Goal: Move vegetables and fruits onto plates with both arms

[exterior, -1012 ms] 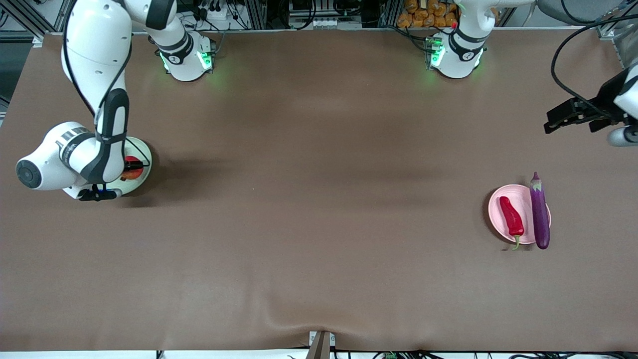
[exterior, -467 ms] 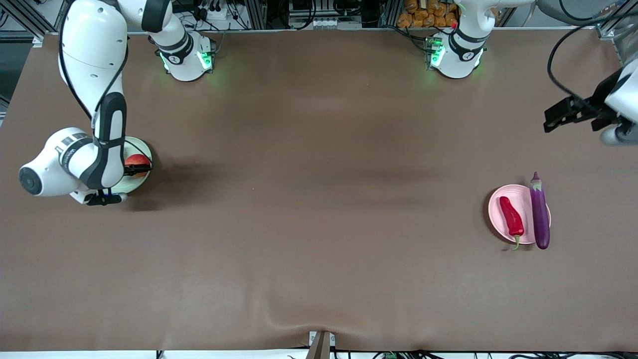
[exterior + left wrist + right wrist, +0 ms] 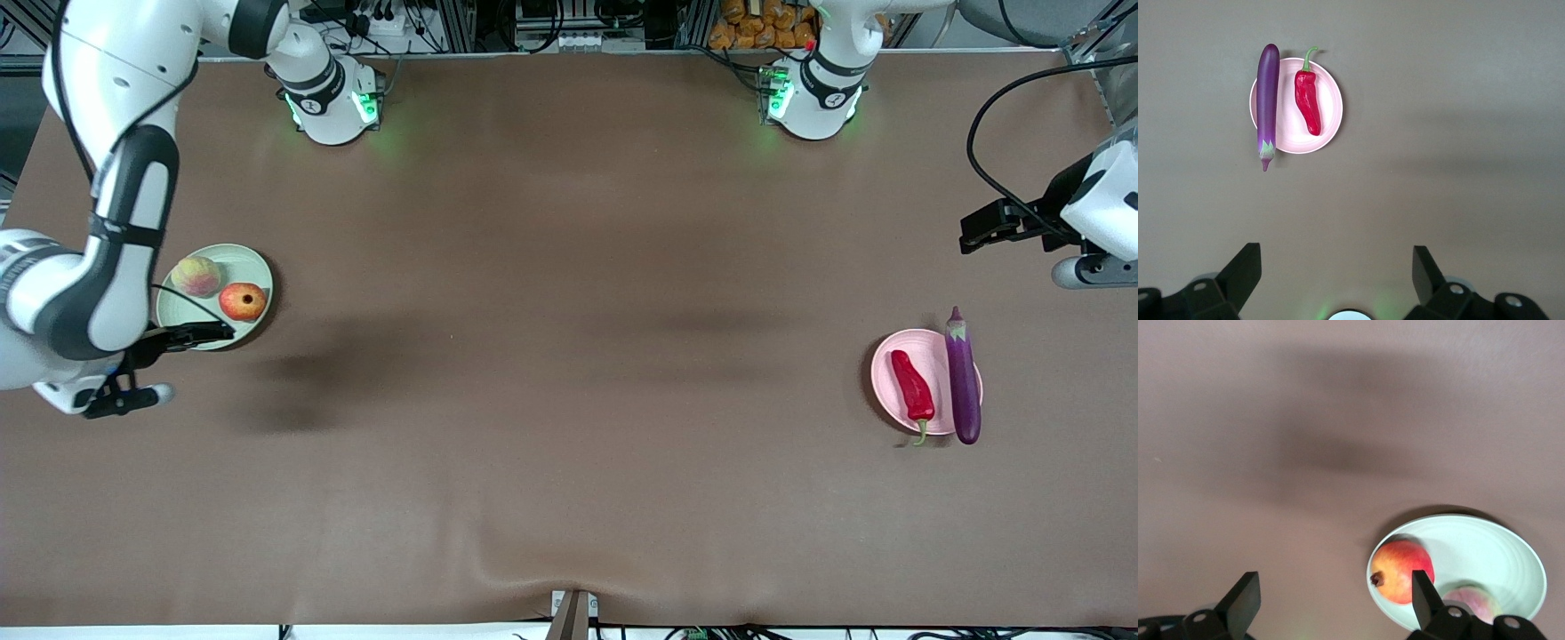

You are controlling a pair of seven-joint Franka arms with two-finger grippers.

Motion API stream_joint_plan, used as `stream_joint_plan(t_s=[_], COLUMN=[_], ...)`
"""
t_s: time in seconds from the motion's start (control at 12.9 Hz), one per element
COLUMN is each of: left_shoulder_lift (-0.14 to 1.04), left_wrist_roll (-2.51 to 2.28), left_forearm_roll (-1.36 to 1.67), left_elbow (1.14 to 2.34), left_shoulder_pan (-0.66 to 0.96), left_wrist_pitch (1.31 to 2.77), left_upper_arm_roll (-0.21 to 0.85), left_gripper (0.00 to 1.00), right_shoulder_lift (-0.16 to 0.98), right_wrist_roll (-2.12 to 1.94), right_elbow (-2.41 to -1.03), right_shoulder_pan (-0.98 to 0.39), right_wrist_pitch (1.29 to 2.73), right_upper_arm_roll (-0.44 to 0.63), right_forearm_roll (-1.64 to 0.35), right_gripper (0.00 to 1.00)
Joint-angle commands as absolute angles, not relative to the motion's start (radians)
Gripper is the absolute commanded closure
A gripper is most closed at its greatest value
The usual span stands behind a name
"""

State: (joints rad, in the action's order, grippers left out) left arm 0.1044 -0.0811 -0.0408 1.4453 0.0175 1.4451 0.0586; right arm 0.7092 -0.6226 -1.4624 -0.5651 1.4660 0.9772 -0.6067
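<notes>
The right tool (image 3: 191, 336) hangs with its fingers spread and empty just over the camera-side rim of the pale green plate (image 3: 253, 267), which sits at the right arm's end of the tabletop (image 3: 569, 356) and carries the peach (image 3: 196, 276) and the pomegranate-like ball (image 3: 243, 301) side by side. The left tool (image 3: 982, 229), likewise apart and holding nothing, hangs over bare tabletop at the left arm's end, with the pale pink plate (image 3: 889, 360) nearer the camera. On that plate lie the red chili (image 3: 913, 387) and the eggplant (image 3: 963, 378), whose ends overhang the rim. The eggplant looks glossy and likely slippery, best gripped mid-length; the round fruits would roll, so a centred pinch suits them.
</notes>
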Motion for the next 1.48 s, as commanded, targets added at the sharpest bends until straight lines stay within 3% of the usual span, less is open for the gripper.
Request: stream_joint_plan(t_s=[0.0, 1.01, 1.17, 1.4], left_shoulder_lift=[0.098, 0.094, 0.086, 0.075], left_wrist_roll=[-0.092, -0.117, -0.118, -0.114], left_forearm_roll=[-0.044, 0.031, 0.028, 0.02], left_elbow=[1.433, 1.433, 1.433, 1.442], left_shoulder_pan=[0.018, 0.012, 0.014, 0.014], left_wrist_pitch=[1.43, 1.43, 1.433, 1.453], left_upper_arm_roll=[0.064, 0.12, 0.118, 0.118], left_gripper=[0.0, 0.0, 0.0, 0.0], right_shoulder_lift=[0.712, 0.693, 0.641, 0.491], right_wrist_roll=[-0.568, -0.566, -0.505, -0.362], right_elbow=[-1.352, -1.188, -1.103, -1.086], right_shoulder_pan=[-0.526, -0.465, -0.367, -0.192], right_wrist_pitch=[1.382, 1.352, 1.324, 1.319], right_upper_arm_roll=[0.96, 0.951, 0.84, 0.553], right_forearm_roll=[-0.597, -0.549, -0.529, -0.369], right_gripper=[0.0, 0.0, 0.0, 0.0])
